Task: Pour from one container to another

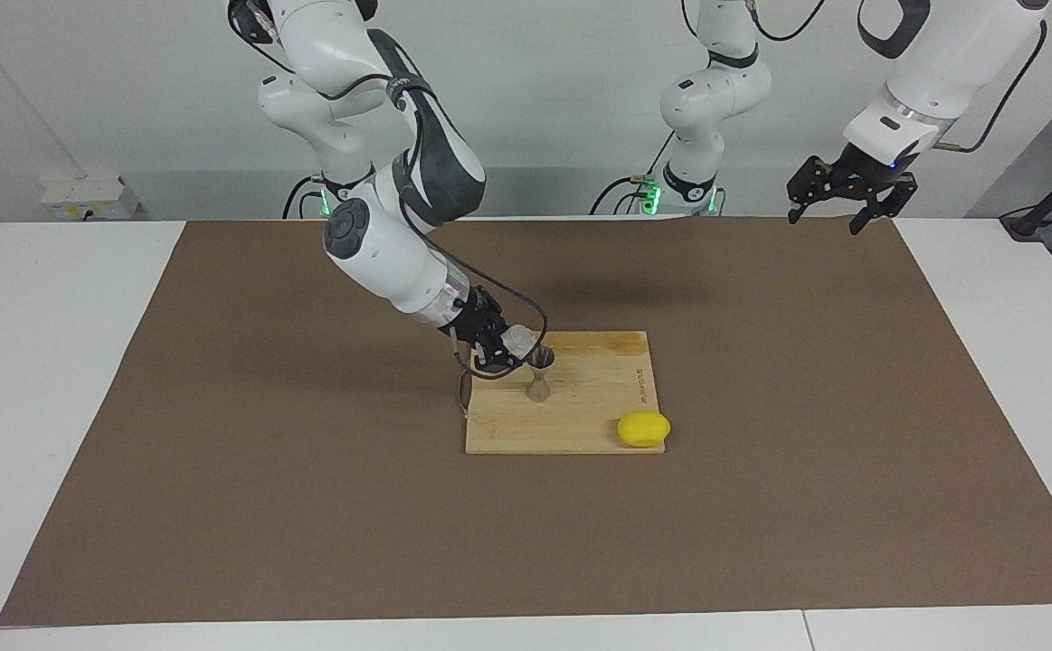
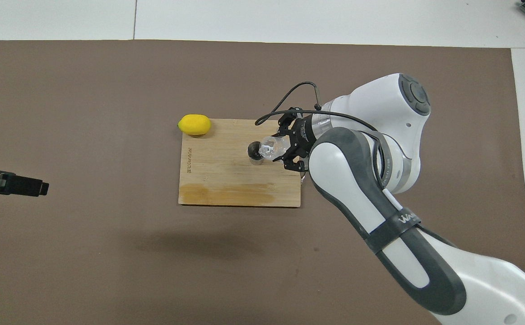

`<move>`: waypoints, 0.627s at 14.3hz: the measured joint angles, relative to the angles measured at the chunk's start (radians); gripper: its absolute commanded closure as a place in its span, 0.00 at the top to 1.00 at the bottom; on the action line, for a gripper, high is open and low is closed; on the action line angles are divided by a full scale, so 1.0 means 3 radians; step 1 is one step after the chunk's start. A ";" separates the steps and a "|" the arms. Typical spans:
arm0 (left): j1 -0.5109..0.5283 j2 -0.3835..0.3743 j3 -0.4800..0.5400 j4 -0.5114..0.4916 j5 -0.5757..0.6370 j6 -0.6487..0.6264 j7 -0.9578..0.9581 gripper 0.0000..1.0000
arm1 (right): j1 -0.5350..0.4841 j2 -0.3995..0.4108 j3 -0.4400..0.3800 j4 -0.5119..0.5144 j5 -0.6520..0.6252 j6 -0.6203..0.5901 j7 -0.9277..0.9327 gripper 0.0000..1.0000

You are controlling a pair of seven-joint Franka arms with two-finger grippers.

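Note:
My right gripper (image 1: 507, 349) (image 2: 285, 149) is shut on the small clear glass cup (image 1: 519, 340) (image 2: 271, 146). It holds the cup tilted on its side, the mouth right over the open top of the metal jigger (image 1: 540, 372) (image 2: 255, 151). The hourglass-shaped jigger stands upright on the wooden cutting board (image 1: 580, 416) (image 2: 226, 180). My left gripper (image 1: 826, 217) is open and empty, raised high over the mat's edge near its own base. Only its tip (image 2: 18, 186) shows in the overhead view.
A yellow lemon (image 1: 643, 429) (image 2: 194, 124) lies at the board's corner farthest from the robots, toward the left arm's end. A brown mat (image 1: 308, 506) covers the table. The board has a darker wet-looking strip along its edge nearest the robots.

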 measured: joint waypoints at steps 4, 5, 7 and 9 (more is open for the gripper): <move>0.0055 0.0000 0.0029 -0.0001 0.0008 -0.0003 -0.0187 1.00 | 0.0063 0.0002 -0.0001 0.0037 -0.0118 0.0017 0.0126 0.00; 0.0060 0.0000 0.0031 -0.0001 0.0039 -0.0001 -0.0282 1.00 | 0.0064 0.0002 -0.0001 0.0041 -0.0142 0.0026 0.0132 0.00; 0.0065 0.0000 0.0031 -0.0001 0.0110 0.0006 -0.0384 1.00 | 0.0064 0.0004 -0.0006 0.0045 -0.0178 0.0033 0.0138 0.00; 0.0066 0.0000 0.0030 -0.0001 0.0136 0.0076 -0.0401 1.00 | 0.0064 0.0009 -0.0011 0.0047 -0.0191 0.0033 0.0138 0.00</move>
